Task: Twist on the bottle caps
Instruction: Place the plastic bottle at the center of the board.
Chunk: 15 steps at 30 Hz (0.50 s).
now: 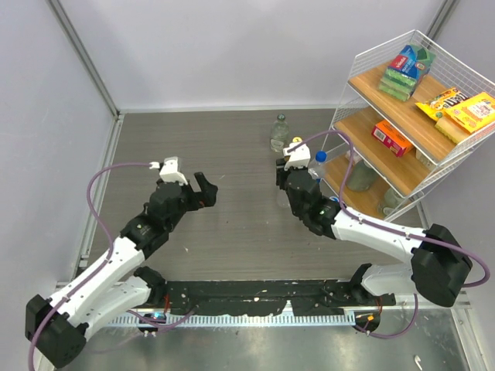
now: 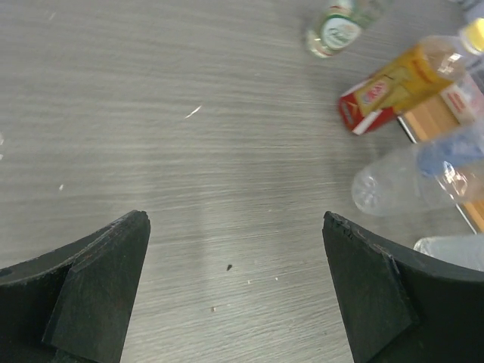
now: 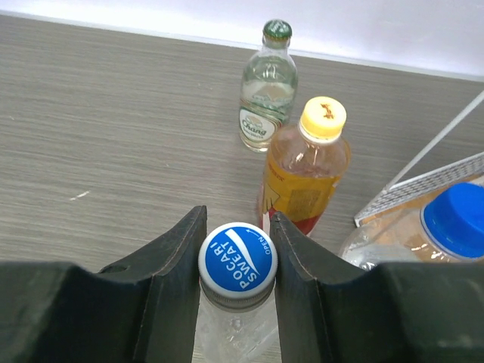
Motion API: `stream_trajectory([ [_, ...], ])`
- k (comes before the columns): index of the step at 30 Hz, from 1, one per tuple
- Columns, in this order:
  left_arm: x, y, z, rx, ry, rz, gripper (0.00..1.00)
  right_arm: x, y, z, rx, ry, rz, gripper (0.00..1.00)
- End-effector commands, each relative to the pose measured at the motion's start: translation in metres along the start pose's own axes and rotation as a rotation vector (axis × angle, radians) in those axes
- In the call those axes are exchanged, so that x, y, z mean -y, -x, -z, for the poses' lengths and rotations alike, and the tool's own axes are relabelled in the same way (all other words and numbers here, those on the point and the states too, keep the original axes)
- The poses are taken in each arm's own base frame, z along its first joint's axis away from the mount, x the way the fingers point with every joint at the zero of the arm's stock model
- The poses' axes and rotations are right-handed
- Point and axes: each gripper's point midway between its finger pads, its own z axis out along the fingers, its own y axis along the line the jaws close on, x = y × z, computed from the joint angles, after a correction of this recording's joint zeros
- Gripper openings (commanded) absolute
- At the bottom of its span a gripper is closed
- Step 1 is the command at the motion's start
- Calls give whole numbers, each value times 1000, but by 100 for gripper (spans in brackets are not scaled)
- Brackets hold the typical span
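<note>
The right claw [image 3: 236, 225] grips the white-and-blue Pocari Sweat cap [image 3: 237, 259] from the side. The cap sits atop a clear bottle [image 3: 231, 333] standing upright a little right of the middle of the bench [image 3: 91, 113] (long axis vertical, cap pointing up). The left claw [image 2: 234, 223] gapes wide and empty, well apart.
</note>
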Motion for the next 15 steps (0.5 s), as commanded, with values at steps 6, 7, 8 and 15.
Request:
stream_trajectory([
  [6, -19, 4, -2, -64, 38, 206, 100, 9, 3, -5, 70, -7, -134, 6],
  [7, -20, 5, -1, -56, 42, 207, 100, 8, 2, -5, 68, 1, -133, 8],
  [8, -21, 5, 0, -49, 43, 204, 100, 8, -1, -5, 61, 3, -127, 11],
  [15, -27, 10, 7, 1, 48, 201, 100, 13, -10, -2, 55, -3, -145, 41],
])
